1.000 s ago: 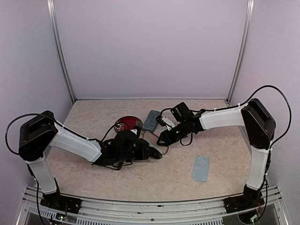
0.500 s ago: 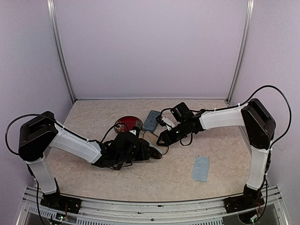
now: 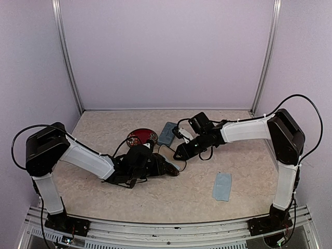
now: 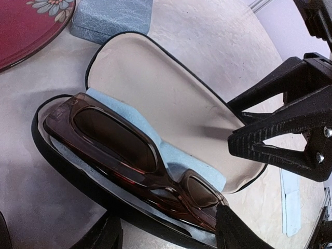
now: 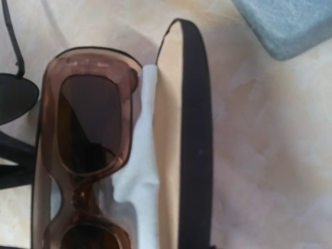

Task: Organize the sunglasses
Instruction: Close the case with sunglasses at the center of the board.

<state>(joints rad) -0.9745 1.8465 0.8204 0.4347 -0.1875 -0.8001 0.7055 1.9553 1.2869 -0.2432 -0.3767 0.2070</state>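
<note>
You see two pairs of sunglasses, two cases, two pale blue cloths and one red plate (image 3: 142, 136): the reddish-brown sunglasses (image 4: 119, 140) lie on one cloth (image 4: 171, 155) inside the open black oval case (image 4: 155, 88), the thin black-framed sunglasses (image 5: 15, 98) just outside it at 9 o'clock in the right wrist view. From above, the closed blue-grey case (image 3: 167, 133) sits at 12 o'clock of the black one, the plate at 10, the second cloth (image 3: 222, 187) at 4. Your left gripper (image 4: 167, 228) straddles the case's near rim, jaws wide apart; your right gripper (image 4: 231, 127), jaws partly drawn in, straddles the lid's edge.
</note>
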